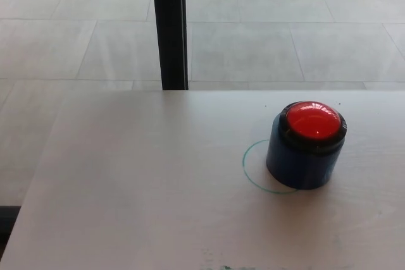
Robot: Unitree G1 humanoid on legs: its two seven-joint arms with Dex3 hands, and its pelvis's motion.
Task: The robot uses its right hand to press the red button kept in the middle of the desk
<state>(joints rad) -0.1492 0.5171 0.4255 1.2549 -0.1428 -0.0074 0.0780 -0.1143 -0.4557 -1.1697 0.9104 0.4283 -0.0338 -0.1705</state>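
Red domed button (312,120) on its blue cylinder base is sitting untouched on the table (139,188); I'm looking down at it at an angle, though my right hand's out of frame, so can't tell its state.

1. The red button (312,121) has a glossy dome that looks like smooth plastic, with pale highlights across its top.
2. A black ring (288,132) of smooth, faintly shiny plastic runs round the dome.
3. The blue base (297,164) below looks like plastic too, with a duller sheen and faint vertical streaks.
4. The desk (139,181) is a pale, matt surface, smooth, with a few tiny dark specks near its far edge.
5. A thin green circle (248,170) is drawn flat on the desk, like pen ink.
6. The black post (169,26) beyond the far edge looks matt and smooth.
7. The floor (266,36) is pale grey tile with a slight sheen and thin joints.
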